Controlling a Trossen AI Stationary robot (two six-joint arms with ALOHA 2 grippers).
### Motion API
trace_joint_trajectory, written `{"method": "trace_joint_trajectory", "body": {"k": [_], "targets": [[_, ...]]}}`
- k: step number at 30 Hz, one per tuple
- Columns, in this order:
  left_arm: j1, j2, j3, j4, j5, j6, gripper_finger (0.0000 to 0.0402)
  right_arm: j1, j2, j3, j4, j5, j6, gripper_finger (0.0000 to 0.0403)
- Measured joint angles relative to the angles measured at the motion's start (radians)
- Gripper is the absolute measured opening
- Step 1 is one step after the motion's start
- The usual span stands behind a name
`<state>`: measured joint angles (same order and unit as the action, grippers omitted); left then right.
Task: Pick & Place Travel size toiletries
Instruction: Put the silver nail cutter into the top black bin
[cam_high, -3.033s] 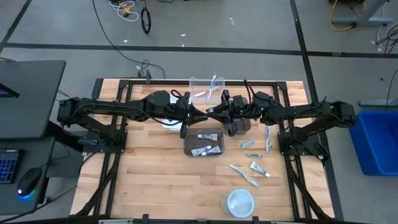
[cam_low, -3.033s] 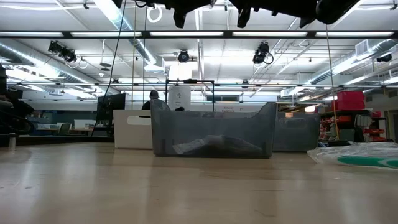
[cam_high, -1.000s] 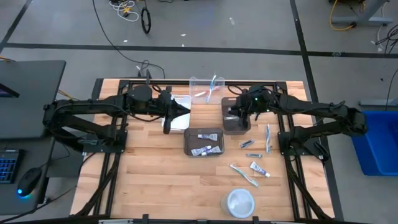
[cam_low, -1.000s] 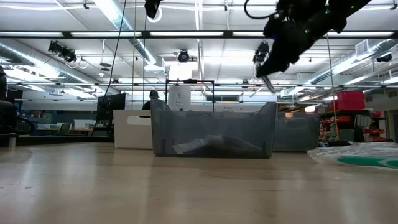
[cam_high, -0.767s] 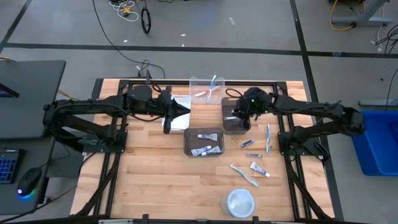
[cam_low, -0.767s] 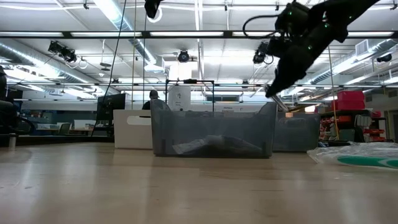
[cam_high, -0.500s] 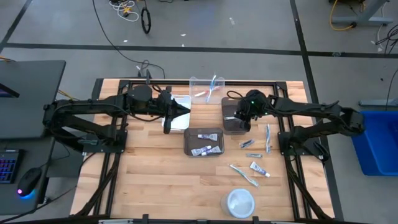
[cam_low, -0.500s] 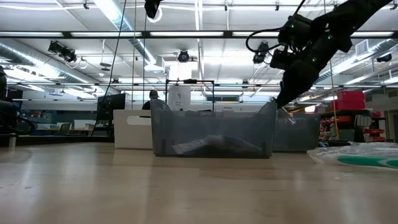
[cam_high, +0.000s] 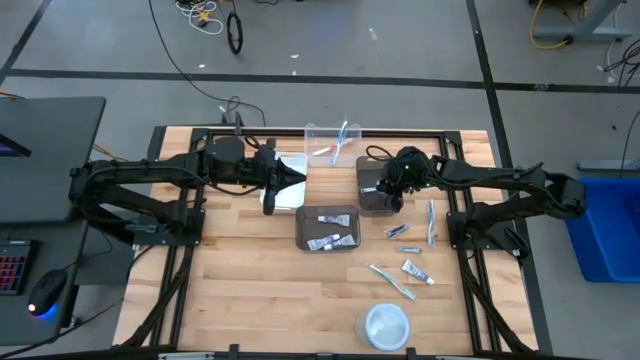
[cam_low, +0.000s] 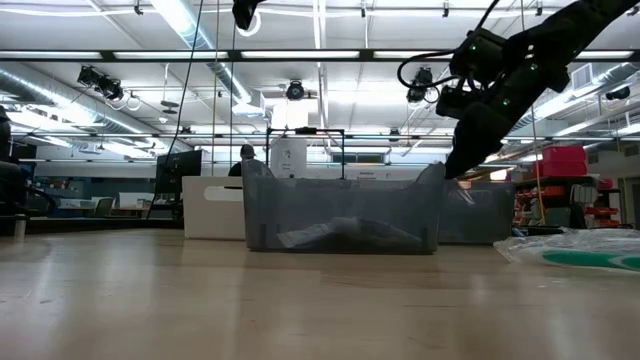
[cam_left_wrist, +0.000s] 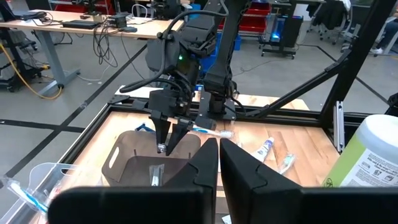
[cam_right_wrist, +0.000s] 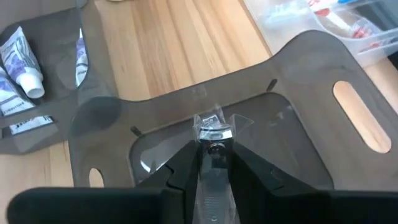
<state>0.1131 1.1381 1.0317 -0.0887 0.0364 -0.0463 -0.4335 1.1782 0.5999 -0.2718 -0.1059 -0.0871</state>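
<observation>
While right gripper (cam_right_wrist: 211, 163) grips one razor (cam_right_wrist: 214, 134), five toiletries (cam_high: 404, 265) lie loose.

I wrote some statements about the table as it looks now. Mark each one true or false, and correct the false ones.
1. The right gripper holds a razor above a dark grey bin. True.
2. The round white dish sits inside the clear bin. False: it stands alone on the table's near edge.
3. The left gripper hovers at the white bin. True.
4. No toiletries lie loose on the wood. False: tubes and toothbrushes lie to the right.
</observation>
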Motion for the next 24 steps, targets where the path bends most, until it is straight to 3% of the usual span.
{"method": "trace_joint_trajectory", "body": {"k": [7, 18, 24], "targets": [[0.0, 0.0, 0.0, 0.0, -0.017, 0.0, 0.0016, 0.0, 0.0, 0.0, -0.001, 0.0, 0.005, 0.0105], [0.0, 0.0, 0.0, 0.0, -0.026, 0.001, 0.0016, 0.002, 0.0, 0.0, 0.0, -0.007, 0.02, 0.019], [0.0, 0.0, 0.0, 0.0, -0.026, 0.001, 0.0016, 0.025, -0.018, 0.0, 0.059, -0.01, -0.001, 0.0188]]}}
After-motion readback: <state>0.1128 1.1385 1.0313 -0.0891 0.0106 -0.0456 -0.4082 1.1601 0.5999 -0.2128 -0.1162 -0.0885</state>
